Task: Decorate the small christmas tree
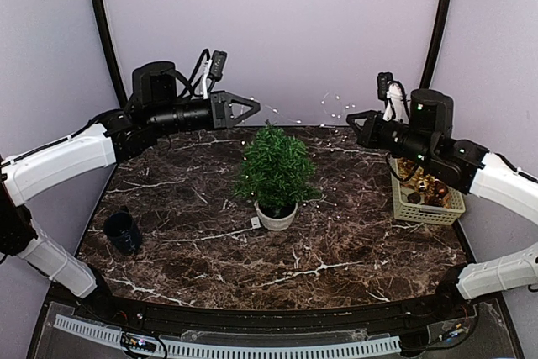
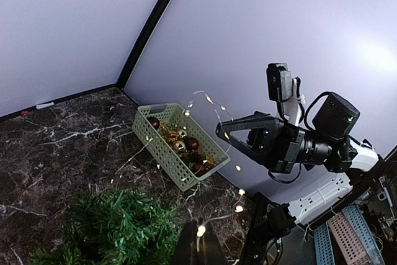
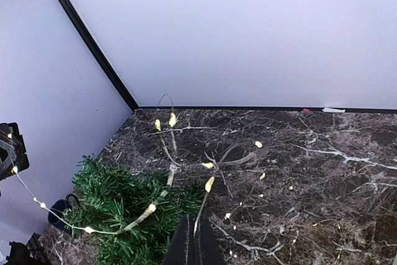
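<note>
At the near edge of the dark brown marble-patterned surface (image 1: pixel 336 241) runs a white slotted cable rail (image 1: pixel 227 347); at 8 o'clock on the surface stands a dark blue cup with a handle (image 1: pixel 123 231), well apart from everything else. Near the centre, a little toward 12 o'clock, stands the small christmas tree (image 1: pixel 276 170), dark green and conical, upright in its round white pot (image 1: pixel 276 218); the pot rests directly on the surface. At 3 o'clock, against the surface's edge, sits a beige slotted plastic basket (image 1: pixel 427 216) holding gold and dark red baubles (image 1: pixel 423 187); the right arm reaches over it.

Farther back, both arms hang above the surface at about treetop height. The left claw (image 1: pixel 255 108) is at 11 o'clock, pointing toward 3 o'clock; the right claw (image 1: pixel 350 118) is at 1 o'clock, pointing back at it. A thin wire light string with small warm-white bulbs (image 1: pixel 332 107) is strung between them and hangs clear of the tree's branches; the right wrist view shows lit bulbs hanging in front of the needles (image 3: pixel 149 208). The left claw is closed, with a lit bulb right at its tips in the left wrist view (image 2: pixel 197 243); the right claw (image 3: pixel 195 243) is closed too, with a strand running straight into its fingers. Beyond them rises a plain pale wall (image 1: pixel 277 31) crossed by two black poles.
</note>
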{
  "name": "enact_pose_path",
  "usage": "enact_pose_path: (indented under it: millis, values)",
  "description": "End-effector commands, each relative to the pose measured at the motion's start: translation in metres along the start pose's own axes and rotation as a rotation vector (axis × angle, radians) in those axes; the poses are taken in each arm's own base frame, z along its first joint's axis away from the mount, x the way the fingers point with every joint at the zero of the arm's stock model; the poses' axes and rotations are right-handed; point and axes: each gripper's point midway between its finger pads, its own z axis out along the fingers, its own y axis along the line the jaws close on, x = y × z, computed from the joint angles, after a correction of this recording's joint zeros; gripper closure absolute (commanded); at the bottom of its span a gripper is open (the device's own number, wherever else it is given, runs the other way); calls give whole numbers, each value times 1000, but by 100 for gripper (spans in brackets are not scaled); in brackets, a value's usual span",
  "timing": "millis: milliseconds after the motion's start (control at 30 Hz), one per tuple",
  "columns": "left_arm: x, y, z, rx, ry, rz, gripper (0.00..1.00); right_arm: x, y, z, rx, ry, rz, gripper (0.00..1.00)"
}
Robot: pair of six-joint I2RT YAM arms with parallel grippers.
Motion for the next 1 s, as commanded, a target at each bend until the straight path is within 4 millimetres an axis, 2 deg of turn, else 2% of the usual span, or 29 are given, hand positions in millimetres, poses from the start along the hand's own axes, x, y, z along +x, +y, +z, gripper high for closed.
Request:
enact_pose_path:
  millis: [0, 233, 567, 767, 967]
  values:
    - [-36, -8, -5, 36, -104, 26, 100, -41, -6, -15, 76, -100, 0, 100]
    - [-43, 8, 1, 38, -117, 2, 100, -59, -13, -17, 124, -128, 4, 100]
    - [-55, 34, 2, 10, -154, -23, 100, -68, -16, -4, 156, -114, -17, 100]
    - [-60, 58, 3, -21, -172, -52, 100, -68, -37, 8, 246, -87, -10, 100]
    - [-54, 85, 16, -30, -142, -89, 100, -57, -61, 26, 326, -20, -9, 100]
